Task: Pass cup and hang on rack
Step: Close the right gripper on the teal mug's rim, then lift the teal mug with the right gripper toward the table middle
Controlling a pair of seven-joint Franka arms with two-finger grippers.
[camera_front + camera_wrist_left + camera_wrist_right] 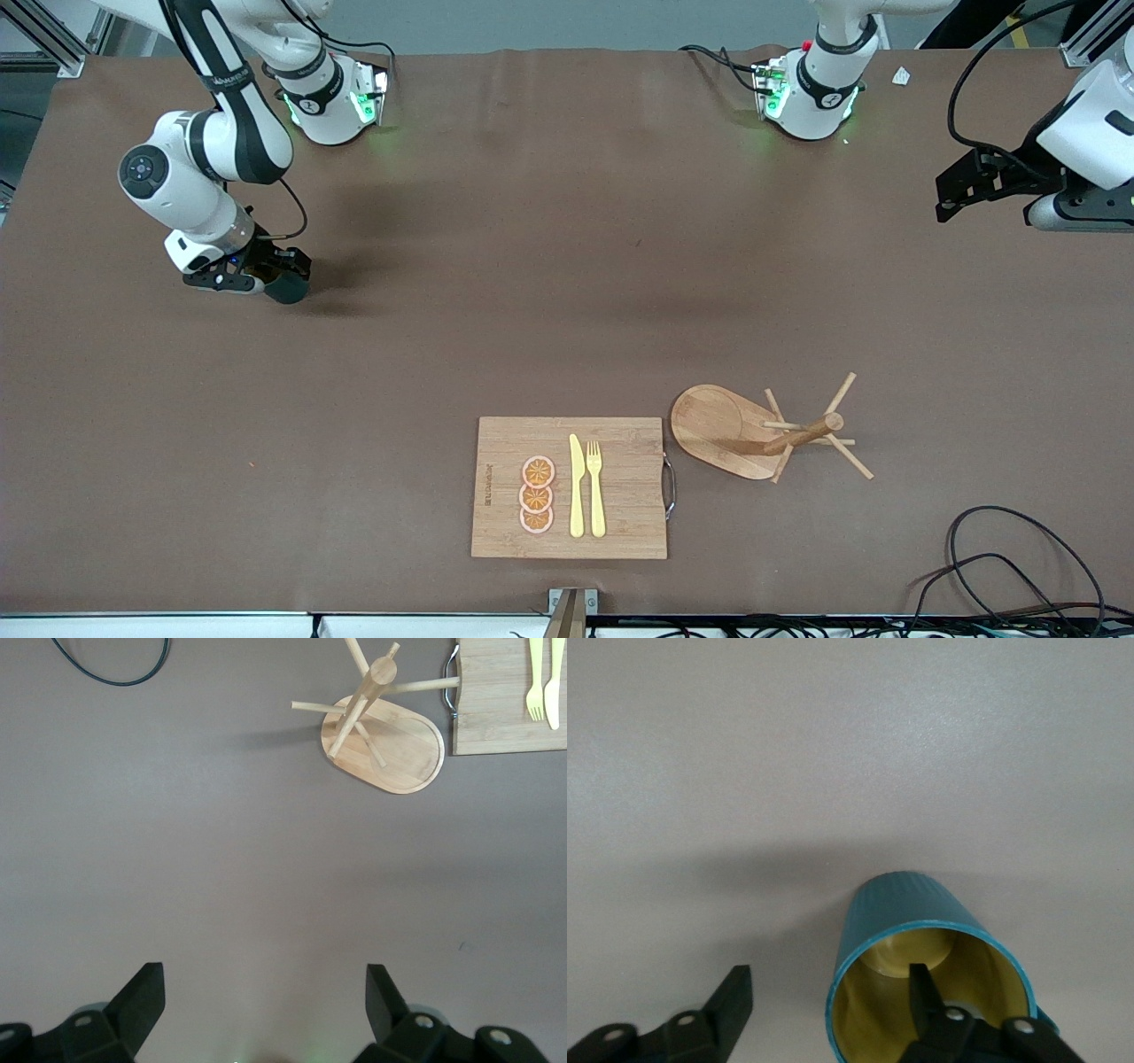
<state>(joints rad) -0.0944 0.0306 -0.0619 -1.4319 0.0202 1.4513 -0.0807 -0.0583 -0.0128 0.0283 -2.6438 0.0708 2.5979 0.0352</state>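
The right gripper (266, 282) sits low at the right arm's end of the table, its two black fingers spread wide; one finger (926, 1001) reaches down inside the small dark teal-green cylindrical cup with a yellow-ochre inside (926, 970), while the other finger (731, 1001) stands apart outside the cup's wall, so the jaws are open and not yet clamped on it. In the front view the cup (288, 287) shows as a dark shape right at that gripper's tip, just above or on the brown table (532, 266); which one I cannot tell. The left gripper (961, 190) waits, raised over the left arm's end of the table, its fingers (142, 997) held wide apart around nothing. Seen from that gripper, the light wooden mug rack with an oval base, central post and thin angled pegs (390, 735) stands well apart, just beside the rectangular bamboo cutting board (567, 487), which carries three orange slices (537, 494), a yellow knife (576, 486) and a yellow fork (595, 487).
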